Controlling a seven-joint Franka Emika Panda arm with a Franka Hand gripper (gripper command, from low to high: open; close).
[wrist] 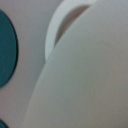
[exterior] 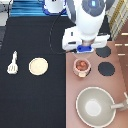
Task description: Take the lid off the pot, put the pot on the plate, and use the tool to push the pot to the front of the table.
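The pale-pink pot (exterior: 81, 66) stands uncovered on the stove counter, and its reddish-orange inside shows. My gripper (exterior: 84, 50) hangs just above it, toward the exterior view's top, shut on the lid. The hand hides the lid from above. In the wrist view the lid (wrist: 85, 75) is a large pale curved shape filling most of the picture. The cream-tan plate (exterior: 38, 66) lies bare on the black table (exterior: 35, 100), to the left of the pot. The cream-white tool (exterior: 13, 63) lies further left, near the table's left edge.
A large grey pan (exterior: 96, 106) with a long handle sits on the pinkish-brown stove counter (exterior: 120, 85) below the pot. Two black burners (exterior: 106, 68) lie to the pot's right. A striped blue cloth runs along the top.
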